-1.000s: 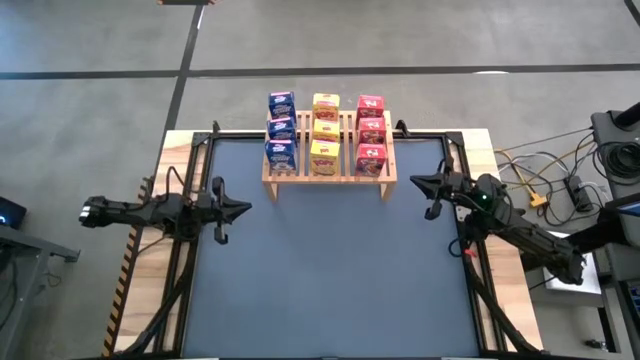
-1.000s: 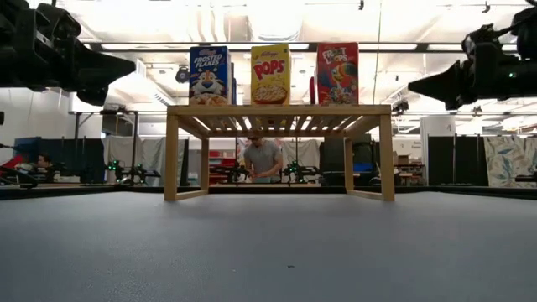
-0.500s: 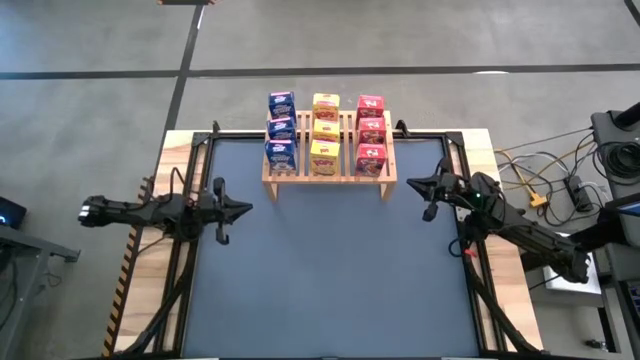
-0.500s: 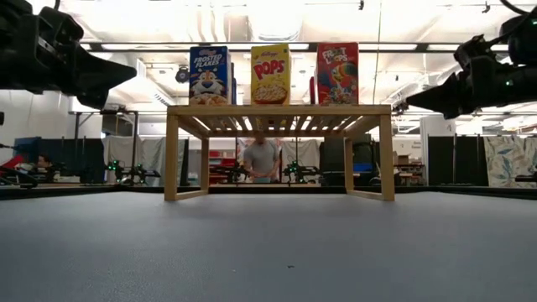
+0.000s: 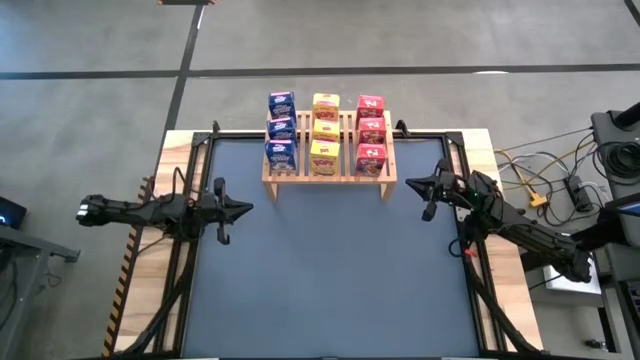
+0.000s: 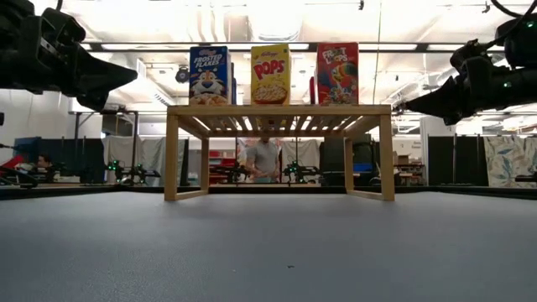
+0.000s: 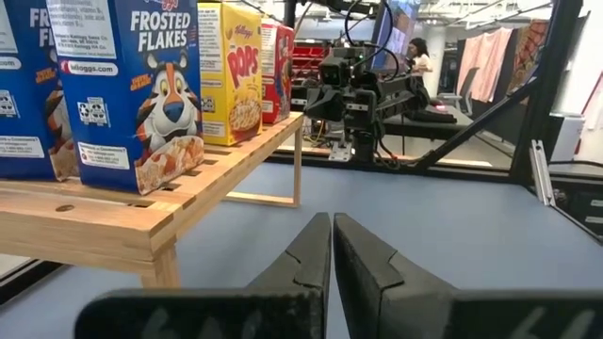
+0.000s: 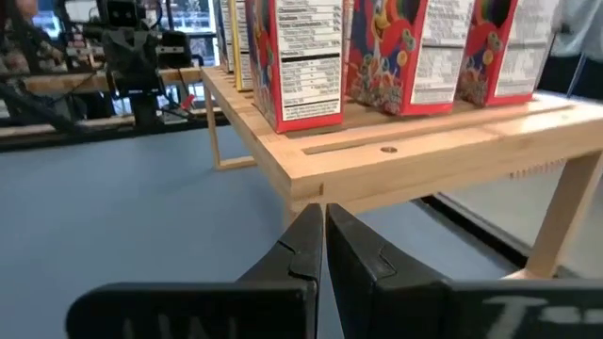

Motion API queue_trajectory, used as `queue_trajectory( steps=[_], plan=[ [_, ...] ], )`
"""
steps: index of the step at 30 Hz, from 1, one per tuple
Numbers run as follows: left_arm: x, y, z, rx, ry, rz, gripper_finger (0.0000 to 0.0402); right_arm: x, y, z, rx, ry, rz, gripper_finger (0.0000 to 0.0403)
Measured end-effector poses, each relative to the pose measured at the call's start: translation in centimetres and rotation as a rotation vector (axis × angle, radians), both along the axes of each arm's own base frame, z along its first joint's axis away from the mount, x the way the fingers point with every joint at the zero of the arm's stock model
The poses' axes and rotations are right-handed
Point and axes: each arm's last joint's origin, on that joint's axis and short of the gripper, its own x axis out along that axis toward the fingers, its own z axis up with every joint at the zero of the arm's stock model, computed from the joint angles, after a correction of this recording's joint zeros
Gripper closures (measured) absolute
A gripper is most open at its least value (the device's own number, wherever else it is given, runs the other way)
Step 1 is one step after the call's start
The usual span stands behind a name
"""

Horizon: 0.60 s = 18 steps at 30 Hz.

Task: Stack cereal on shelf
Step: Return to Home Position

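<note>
Shelf (image 5: 330,179): located at the centre of the far edge of the tabletop (image 5: 330,270), standing on its legs. All nine cereal boxes stand upright on the slatted top, in three front-to-back rows of three:
- blue boxes (image 5: 281,130) at the left end
- yellow boxes (image 5: 325,130) in the middle
- red boxes (image 5: 371,130) at the right end

Within each row the boxes stand close together, one behind another. Narrow gaps separate the rows.

Left gripper (image 5: 245,208): held above the left part of the tabletop, well apart from the shelf, pointing toward the centre. Its jaws are closed, with the inner faces almost touching, and they hold nothing.

Right gripper (image 5: 413,182): held above the tabletop, near the right end of the shelf and clear of it, pointing inward. Its jaws are likewise closed and hold nothing.

The low view shows both grippers at about the height of the shelf top. In the room beyond, a person (image 6: 264,158) is visible between the shelf legs
</note>
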Motion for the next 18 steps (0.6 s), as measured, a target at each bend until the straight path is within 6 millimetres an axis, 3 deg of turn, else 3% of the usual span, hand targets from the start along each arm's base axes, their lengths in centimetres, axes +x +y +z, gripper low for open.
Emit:
queue_trajectory(
  steps=[18],
  plan=[
    [0.01,0.0,0.07,-0.001,-0.003,0.0,0.0401,0.01,-0.01,0.21,0.082,-0.053,-0.007,0.0394]
  ],
)
